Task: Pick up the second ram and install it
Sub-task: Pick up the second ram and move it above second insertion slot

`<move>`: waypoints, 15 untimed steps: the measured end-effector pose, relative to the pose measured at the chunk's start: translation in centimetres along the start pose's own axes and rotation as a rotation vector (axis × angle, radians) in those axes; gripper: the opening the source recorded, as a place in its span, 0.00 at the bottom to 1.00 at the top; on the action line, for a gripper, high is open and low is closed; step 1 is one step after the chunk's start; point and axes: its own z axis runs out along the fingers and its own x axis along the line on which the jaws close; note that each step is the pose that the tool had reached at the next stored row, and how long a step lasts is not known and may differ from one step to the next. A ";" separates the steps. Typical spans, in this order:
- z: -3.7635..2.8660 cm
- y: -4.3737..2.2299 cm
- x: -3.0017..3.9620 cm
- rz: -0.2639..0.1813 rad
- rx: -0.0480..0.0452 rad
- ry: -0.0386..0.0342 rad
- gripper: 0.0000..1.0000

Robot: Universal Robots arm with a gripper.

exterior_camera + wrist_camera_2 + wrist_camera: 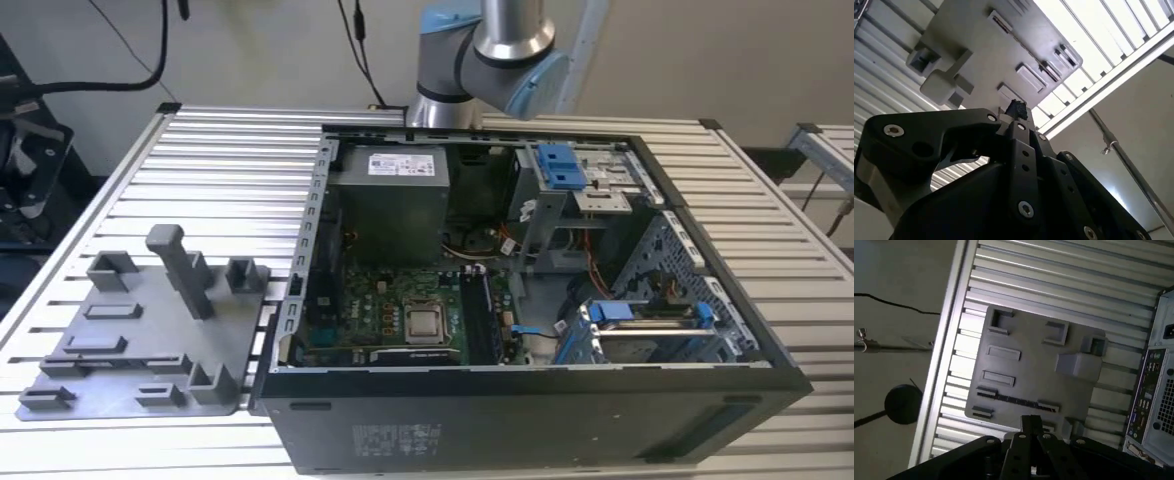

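The second ram [1016, 401], a thin, narrow, dark strip of circuit board, stands on its long edge on the flat grey plastic fixture plate [1029, 365]. It is held between two small raised grey holders near one edge of the plate. In the exterior view it shows as a dark line [118, 358] at the exterior view's left, well apart from the open black computer case [534, 420].

An open computer case [534, 425] is sitting on the slatted worktop [200, 150], showing its green board [374, 288]. A gray plastic tray [140, 338] is lying just beside it, on the exterior view's left.
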 end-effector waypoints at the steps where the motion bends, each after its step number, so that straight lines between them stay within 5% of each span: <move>1: 0.00 0.00 0.00 -0.014 0.0016 0.0010 0.11; 15: -0.01 0.00 0.00 -0.214 0.0197 0.0137 0.11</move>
